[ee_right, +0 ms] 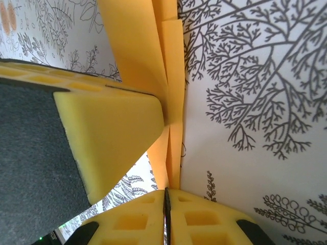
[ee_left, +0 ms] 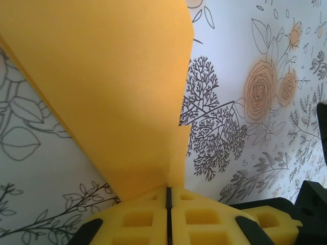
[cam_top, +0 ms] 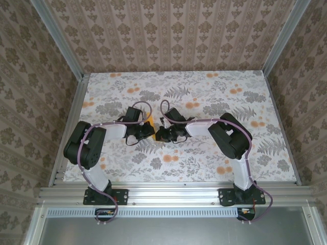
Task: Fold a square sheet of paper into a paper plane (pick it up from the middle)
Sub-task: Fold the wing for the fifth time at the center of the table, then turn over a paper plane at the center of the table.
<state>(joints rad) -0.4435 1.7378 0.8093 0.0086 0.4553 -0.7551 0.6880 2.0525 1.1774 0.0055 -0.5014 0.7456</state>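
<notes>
Where both jaws clamp, folded orange-yellow paper

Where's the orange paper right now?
Near the centre of the top view, the paper is held by the left gripper and the right gripper, both shut on it.

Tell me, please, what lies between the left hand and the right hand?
The orange-yellow sheet of paper, partly folded, fills that gap in the top view. The wrist views show the left hand and the right hand each shut on it.
</notes>
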